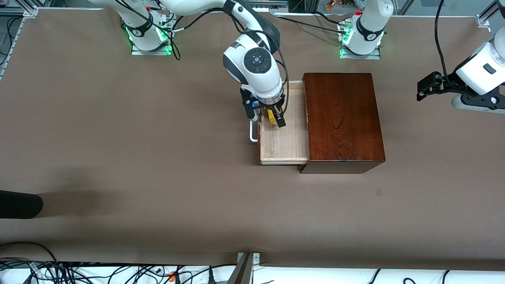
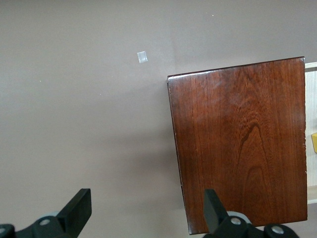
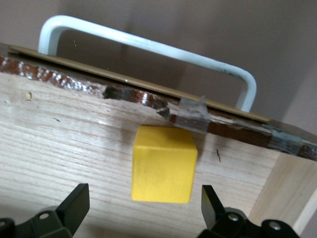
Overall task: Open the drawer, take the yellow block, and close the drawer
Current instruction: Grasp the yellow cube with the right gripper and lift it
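I see the drawer (image 1: 285, 138) pulled out of the dark wooden box (image 1: 342, 118), its pale floor holding only the yellow block (image 3: 162, 164), a plain cube resting against the drawer front, inside the white handle (image 3: 148, 47). My right gripper (image 1: 268, 117) hangs over it, fingers spread. My left gripper (image 2: 148, 210) waits spread above the table's left-arm end.

Wide shallow drawer (image 1: 285, 142) pulled out of dark reddish-brown wooden box (image 1: 342, 116) toward right arm's end; small yellow block (image 3: 162, 164) inside, against drawer front, just inside white loop handle (image 3: 148, 47).
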Robot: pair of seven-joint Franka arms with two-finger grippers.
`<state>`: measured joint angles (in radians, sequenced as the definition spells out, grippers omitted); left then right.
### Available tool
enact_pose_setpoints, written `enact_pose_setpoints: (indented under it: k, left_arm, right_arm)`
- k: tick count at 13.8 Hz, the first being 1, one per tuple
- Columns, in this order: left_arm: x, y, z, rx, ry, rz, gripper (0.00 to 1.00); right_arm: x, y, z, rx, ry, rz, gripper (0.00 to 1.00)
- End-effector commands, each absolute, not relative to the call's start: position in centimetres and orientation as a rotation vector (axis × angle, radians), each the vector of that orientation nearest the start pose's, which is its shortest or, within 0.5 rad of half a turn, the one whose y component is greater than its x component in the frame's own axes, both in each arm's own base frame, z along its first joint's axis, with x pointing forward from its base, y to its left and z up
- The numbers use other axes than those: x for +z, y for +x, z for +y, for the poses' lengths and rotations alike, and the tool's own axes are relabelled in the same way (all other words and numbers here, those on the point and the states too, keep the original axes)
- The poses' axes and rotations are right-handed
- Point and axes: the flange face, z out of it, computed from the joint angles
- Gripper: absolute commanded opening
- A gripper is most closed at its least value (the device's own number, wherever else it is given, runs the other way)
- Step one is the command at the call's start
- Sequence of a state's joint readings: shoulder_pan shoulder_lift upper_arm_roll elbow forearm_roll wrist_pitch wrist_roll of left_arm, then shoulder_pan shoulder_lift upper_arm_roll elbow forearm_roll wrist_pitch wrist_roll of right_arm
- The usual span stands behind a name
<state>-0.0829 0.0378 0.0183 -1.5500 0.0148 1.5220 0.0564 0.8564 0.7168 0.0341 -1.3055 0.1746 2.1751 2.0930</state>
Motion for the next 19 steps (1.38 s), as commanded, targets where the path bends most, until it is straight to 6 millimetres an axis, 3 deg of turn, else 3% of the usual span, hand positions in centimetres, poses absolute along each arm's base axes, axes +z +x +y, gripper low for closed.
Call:
enact_pose_setpoints:
  k: [1,7,8,9,10,11,12,14,16,19]
  left_arm:
    - [61.2,55.5,-3.4,0.099,-3.096,0.175,1.00]
    - [61.1,55.5,-3.4,0.102,-3.097,0.175,1.00]
    - [61.1,55.5,-3.4,0.102,-3.097,0.175,1.00]
    - [61.1,55.5,-3.5,0.102,-3.097,0.177,1.00]
    - [61.1,55.5,-3.5,0.102,-3.097,0.175,1.00]
    - [61.1,55.5,-3.5,0.102,-3.097,0.175,1.00]
    - [61.1,55.5,-3.5,0.104,-3.097,0.175,1.00]
    - [61.2,55.4,-3.5,0.104,-3.097,0.177,1.00]
    - [61.3,55.4,-3.6,0.101,-3.097,0.177,1.00]
    - [61.8,55.5,-3.6,0.083,-3.099,0.177,1.00]
  right_arm:
    - [32.9,47.5,58.9,0.209,-2.374,1.823,1.00]
    - [30.3,46.9,58.7,0.162,-2.444,1.812,0.99]
    - [30.1,46.9,58.7,0.162,-2.449,1.810,0.83]
    - [30.2,46.9,58.7,0.162,-2.457,1.801,0.55]
    - [30.4,46.7,58.7,0.172,-2.462,1.798,0.36]
    - [30.9,46.8,58.6,0.179,-2.471,1.803,0.21]
    - [31.3,46.7,58.4,0.182,-2.489,1.808,0.19]
    - [33.8,46.6,58.1,0.189,-2.505,1.784,0.19]
    - [38.0,47.1,57.0,0.189,-2.512,1.729,0.19]
    - [45.7,48.7,53.3,0.181,-2.527,1.611,0.19]
